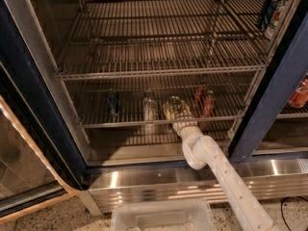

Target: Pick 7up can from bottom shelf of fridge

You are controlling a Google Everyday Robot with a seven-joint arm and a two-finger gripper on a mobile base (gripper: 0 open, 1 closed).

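The fridge (pixel 29 95) stands open, with a dark blue frame and steel wire racks. On the bottom shelf (pixel 120 124) several cans stand in a row. The 7up can (pixel 172 106), dull grey-green with a shiny silver top, is right of a paler silver-white can (pixel 149 108) and left of the red cans (pixel 203 100). My gripper (pixel 177 113), on a white arm rising from the lower right, reaches in over the shelf's front rail and sits right at the 7up can, hiding its lower part.
A dark blue can (pixel 112 103) stands at the left of the row. Two cans (pixel 272 6) stand on the upper right rack. A blue door post (pixel 272 100) is right of the arm, with a red item (pixel 300 93) beyond it. A white bin (pixel 161 214) lies below.
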